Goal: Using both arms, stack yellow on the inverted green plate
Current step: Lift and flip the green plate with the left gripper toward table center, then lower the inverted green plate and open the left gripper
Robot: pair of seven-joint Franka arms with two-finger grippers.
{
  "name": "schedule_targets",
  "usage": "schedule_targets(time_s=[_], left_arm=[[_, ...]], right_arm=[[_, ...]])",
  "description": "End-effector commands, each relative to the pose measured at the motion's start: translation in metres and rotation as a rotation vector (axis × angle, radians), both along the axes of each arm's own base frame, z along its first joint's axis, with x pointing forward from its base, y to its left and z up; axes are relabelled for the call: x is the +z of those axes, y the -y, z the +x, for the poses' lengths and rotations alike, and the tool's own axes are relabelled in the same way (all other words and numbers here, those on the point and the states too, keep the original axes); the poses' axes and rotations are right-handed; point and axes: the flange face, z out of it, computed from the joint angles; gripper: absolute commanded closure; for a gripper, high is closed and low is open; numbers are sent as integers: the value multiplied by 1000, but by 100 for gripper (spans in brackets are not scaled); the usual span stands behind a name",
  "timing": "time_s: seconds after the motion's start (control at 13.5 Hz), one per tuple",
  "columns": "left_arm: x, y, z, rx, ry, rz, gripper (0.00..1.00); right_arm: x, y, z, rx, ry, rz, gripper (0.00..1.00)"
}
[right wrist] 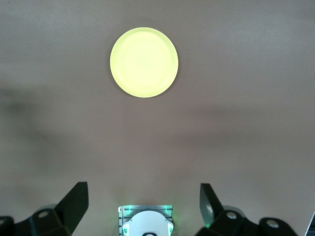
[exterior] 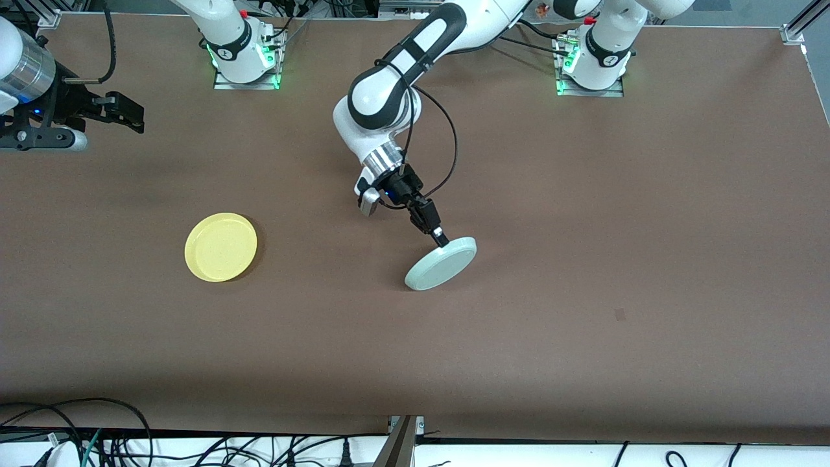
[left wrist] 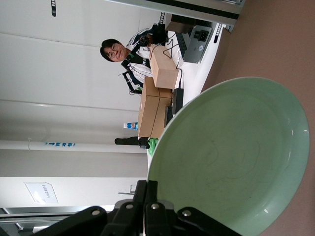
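The pale green plate stands tilted near the table's middle, its lower edge on the brown table and its hollow inside turned up toward the front camera. My left gripper is shut on its upper rim. The left wrist view shows the plate's hollow inside and the closed gripper at its rim. The yellow plate lies flat, rim up, toward the right arm's end; it also shows in the right wrist view. My right gripper hangs open and empty, high above the right arm's end of the table.
The two arm bases stand along the table's edge farthest from the front camera. Cables lie off the table's near edge. A small dark mark is on the table surface.
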Motion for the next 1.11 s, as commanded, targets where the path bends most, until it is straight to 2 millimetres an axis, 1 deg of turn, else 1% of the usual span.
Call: schedule_targets(time_s=[0.0,0.07,0.15,0.22,0.45,0.52,0.67,0.96,1.04], left_arm=[[1,3,9,6,53,2,100],[-3,4,6,4,49,8,100],[-11,9,-2,-8,54,7,100],[-16,10,-5,-8,63,-3,100],[-27,9,-8,-3,72,-16,100],[-35,13,-15,-13,70,-9,100],[-40,14,-19,-7,90,-26,100],[-54,31,-50,-35,96,-15,100],[-54,36,-58,-40,103,-20,82]], right_arm=[[5,0,-2,-13,-1,-4,0],[5,0,-2,-13,-1,-4,0],[4,0,-1,-13,-3,-4,0],[4,0,-1,-13,-3,-4,0],[4,1,-1,-13,-3,-2,0],[4,1,-1,-13,-3,-3,0],[4,1,-1,-13,-3,-4,0],[4,2,-1,-15,-3,-3,0],[4,1,-1,-15,-3,-2,0]])
